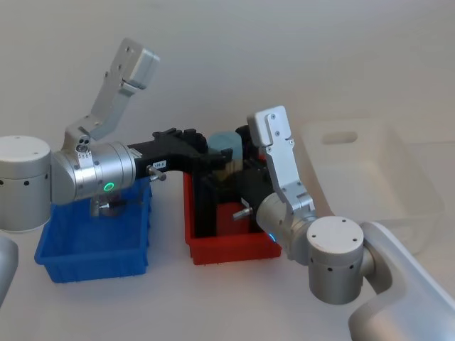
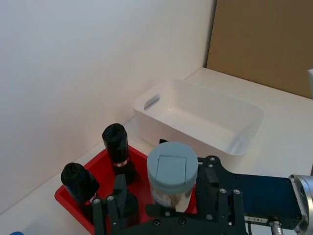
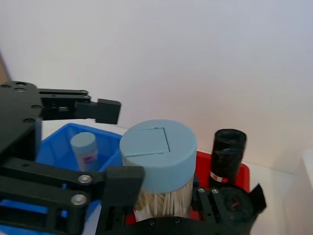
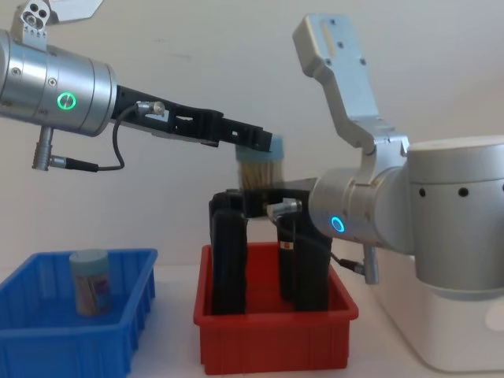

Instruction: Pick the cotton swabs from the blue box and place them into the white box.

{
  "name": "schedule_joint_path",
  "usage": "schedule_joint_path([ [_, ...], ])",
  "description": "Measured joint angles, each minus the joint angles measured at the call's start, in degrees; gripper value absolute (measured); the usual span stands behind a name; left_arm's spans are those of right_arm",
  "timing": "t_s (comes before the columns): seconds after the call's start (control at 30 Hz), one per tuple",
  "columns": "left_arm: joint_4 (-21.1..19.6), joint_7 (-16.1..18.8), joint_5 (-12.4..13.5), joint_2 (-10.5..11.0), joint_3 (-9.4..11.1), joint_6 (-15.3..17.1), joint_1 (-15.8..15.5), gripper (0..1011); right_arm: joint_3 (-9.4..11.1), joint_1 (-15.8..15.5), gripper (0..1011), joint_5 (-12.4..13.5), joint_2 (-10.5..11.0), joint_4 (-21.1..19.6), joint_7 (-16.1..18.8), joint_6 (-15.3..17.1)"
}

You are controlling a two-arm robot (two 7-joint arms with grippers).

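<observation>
- You had the left gripper (image 4: 253,139) stretched out from the robot's left, high above the red bin (image 4: 276,339). Its open fingers sat by a jar of cotton swabs (image 3: 157,152) at lid level.
- That jar hung upright in the air with its pale blue lid on top and beige sticks showing through the clear wall. It was over the red bin, between the blue box (image 4: 47,346) and the white box (image 2: 161,117).
- Your right gripper (image 4: 264,201) came in from the robot's right and held the jar by its lower part. It was partly closed around the jar.
- A second jar (image 4: 88,279) stood upright inside the blue box, well apart from both grippers.
- Tall black rolls (image 4: 227,260) stood upright in the red bin, directly below the held jar.
- The white box lay on the robot's right, just beside the red bin, with its open top facing up and the oval handle hole in its end wall.
</observation>
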Motion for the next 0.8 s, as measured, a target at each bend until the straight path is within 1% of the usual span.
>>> schedule_joint_path([
  [0.03, 0.0, 0.0, 0.0, 0.0, 0.0, 0.0, 0.0, 1004, 0.0, -0.3, 626, -0.1, 0.0, -0.4, -1.4, 0.2],
  [0.1, 0.0, 0.0, 0.0, 0.0, 0.0, 0.0, 0.0, 1004, 0.0, -0.5, 626, -0.2, 0.0, -0.7, -2.4, 0.4],
  [0.17, 0.0, 0.0, 0.0, 0.0, 0.0, 0.0, 0.0, 1004, 0.0, -1.1, 626, -0.3, 0.1, -1.4, -4.7, 0.6],
  [0.27, 0.0, 0.0, 0.0, 0.0, 0.0, 0.0, 0.0, 1004, 0.1, -1.7, 626, -0.4, 0.3, -2.3, -6.5, 0.7],
  [0.4, 0.0, 0.0, 0.0, 0.0, 0.0, 0.0, 0.0, 1004, 0.6, -3.2, 626, -0.4, 1.0, -4.5, -9.9, 0.9],
  [0.6, 0.0, 0.0, 0.0, 0.0, 0.0, 0.0, 0.0, 1004, 1.3, -5.0, 626, -0.4, 2.2, -7.4, -12.5, 1.0],
  [0.7, 0.0, 0.0, 0.0, 0.0, 0.0, 0.0, 0.0, 1004, 2.0, -6.4, 626, -0.1, 3.3, -9.9, -13.8, 1.0],
  [0.73, 0.0, 0.0, 0.0, 0.0, 0.0, 0.0, 0.0, 1004, 2.0, -6.4, 626, -0.1, 3.3, -9.9, -13.8, 1.0],
  [0.8, 0.0, 0.0, 0.0, 0.0, 0.0, 0.0, 0.0, 1004, 2.4, -7.3, 626, 0.2, 4.0, -11.2, -14.4, 1.0],
])
